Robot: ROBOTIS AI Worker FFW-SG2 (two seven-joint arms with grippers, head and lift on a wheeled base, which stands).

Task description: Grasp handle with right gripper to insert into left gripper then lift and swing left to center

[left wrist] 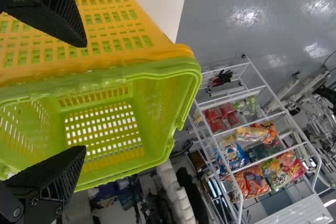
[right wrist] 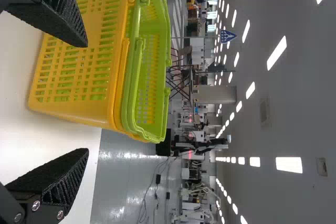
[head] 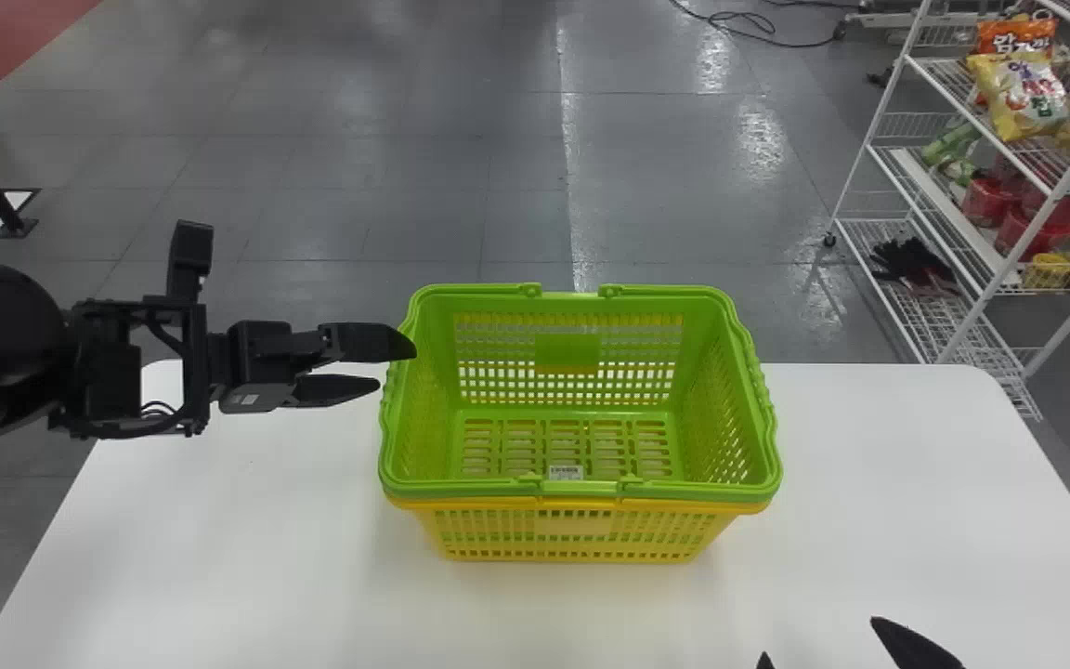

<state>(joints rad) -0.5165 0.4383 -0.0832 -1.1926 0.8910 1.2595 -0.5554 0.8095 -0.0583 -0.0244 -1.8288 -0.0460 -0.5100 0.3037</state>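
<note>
While the left gripper [head: 397, 367] hangs open beside the green basket [head: 567, 351] nested in a yellow basket [head: 574, 528], the right gripper [head: 819, 638], jaws apart, hovers nearer the robot.

Strip lights [right wrist: 276, 53] line the ceiling [right wrist: 310, 103], and a white rack [head: 1035, 222] holding snack bags [head: 1023, 98] stands on grey floor [head: 358, 167].

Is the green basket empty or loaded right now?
Empty: in the head view the green basket shows its bare slatted floor, with nothing lying inside.
</note>
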